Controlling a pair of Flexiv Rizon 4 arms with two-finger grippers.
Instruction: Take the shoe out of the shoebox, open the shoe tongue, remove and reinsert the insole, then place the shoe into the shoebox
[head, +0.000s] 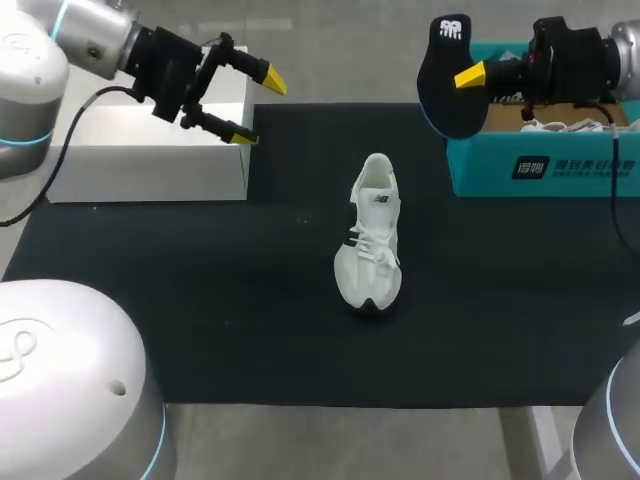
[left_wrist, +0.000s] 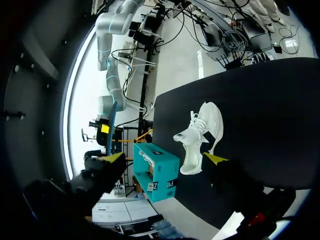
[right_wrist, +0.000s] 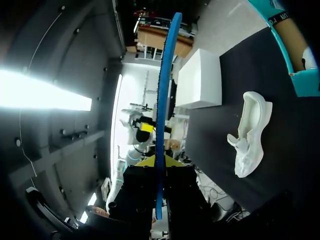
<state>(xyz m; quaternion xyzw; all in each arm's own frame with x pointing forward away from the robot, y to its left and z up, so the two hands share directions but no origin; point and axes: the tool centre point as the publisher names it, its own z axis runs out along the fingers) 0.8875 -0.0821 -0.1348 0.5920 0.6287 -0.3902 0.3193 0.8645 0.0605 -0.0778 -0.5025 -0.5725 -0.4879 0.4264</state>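
A white shoe (head: 371, 238) stands upright on the black mat (head: 200, 300) near the middle, toe toward the front edge. My right gripper (head: 470, 76) hangs above the teal shoebox (head: 540, 165) at the back right, shut on a dark insole (head: 450, 80) held upright. In the right wrist view the insole (right_wrist: 164, 100) shows edge-on between the fingers, with the shoe (right_wrist: 250, 132) below. My left gripper (head: 255, 105) is open and empty, raised over the white box at the back left. Its wrist view shows the shoe (left_wrist: 200, 137) and shoebox (left_wrist: 156, 170) ahead.
A white box (head: 150, 150) stands at the back left of the mat. A second white shoe (head: 560, 125) lies inside the shoebox. The mat's front edge runs close to the table's front.
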